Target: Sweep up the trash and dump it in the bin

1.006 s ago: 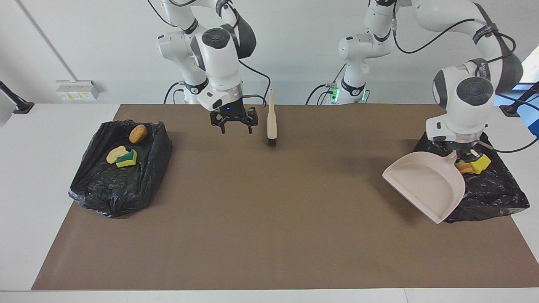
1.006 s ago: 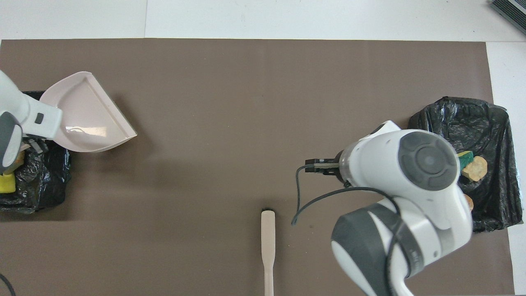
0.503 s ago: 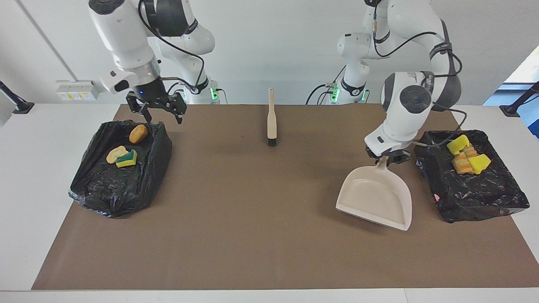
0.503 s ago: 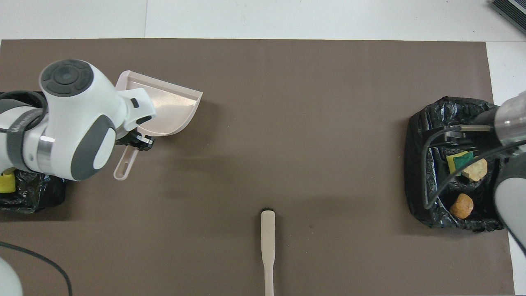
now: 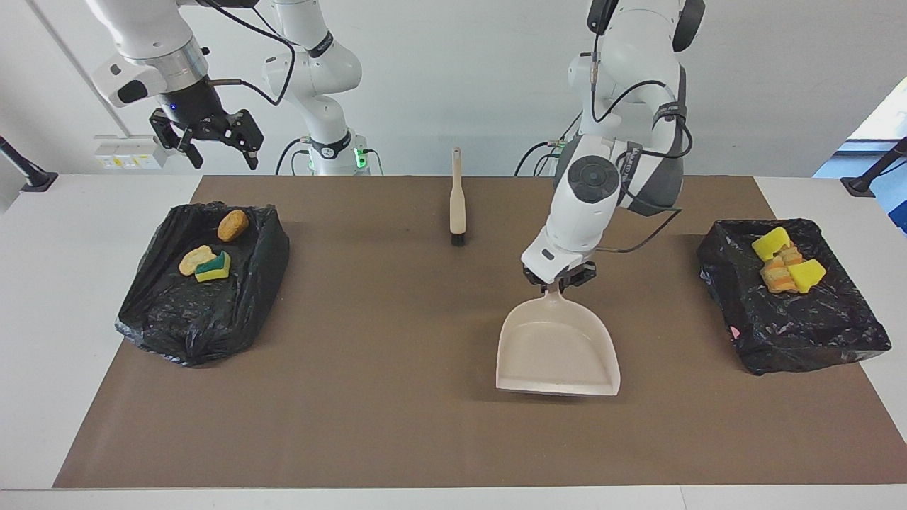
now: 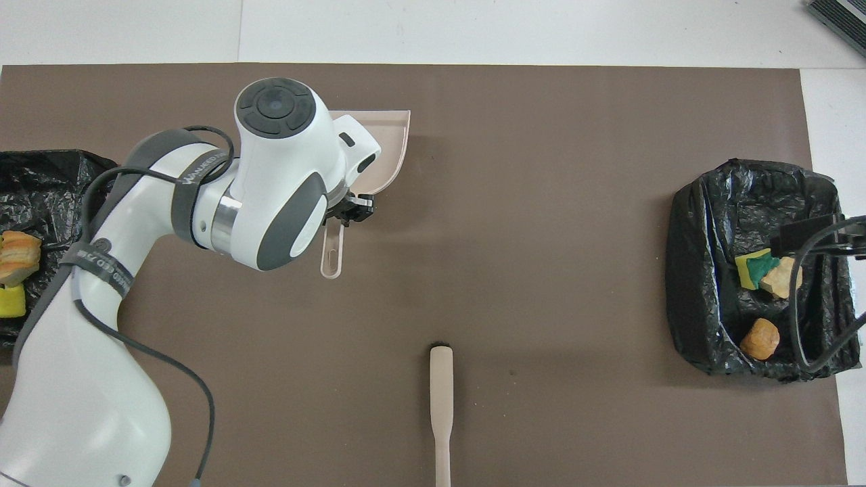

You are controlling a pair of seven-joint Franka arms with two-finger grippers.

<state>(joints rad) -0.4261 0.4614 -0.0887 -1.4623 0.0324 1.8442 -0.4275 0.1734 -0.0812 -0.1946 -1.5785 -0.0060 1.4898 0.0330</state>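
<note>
Mid-desk, left gripper point(image 5: 559, 281) clamps the dustpan point(image 5: 556, 350) handle; lower it flat before letting go. Right gripper point(image 5: 206, 138) hovers spread over the black bin.

White table point(image 5: 42, 297) carries brown mat point(image 5: 397, 425). On mat: black-lined bin point(image 5: 198, 312) frame left, second bin point(image 5: 801, 333) frame right, brush point(image 5: 458, 202) upper centre, dustpan point(image 5: 556, 350) centre-right.
</note>
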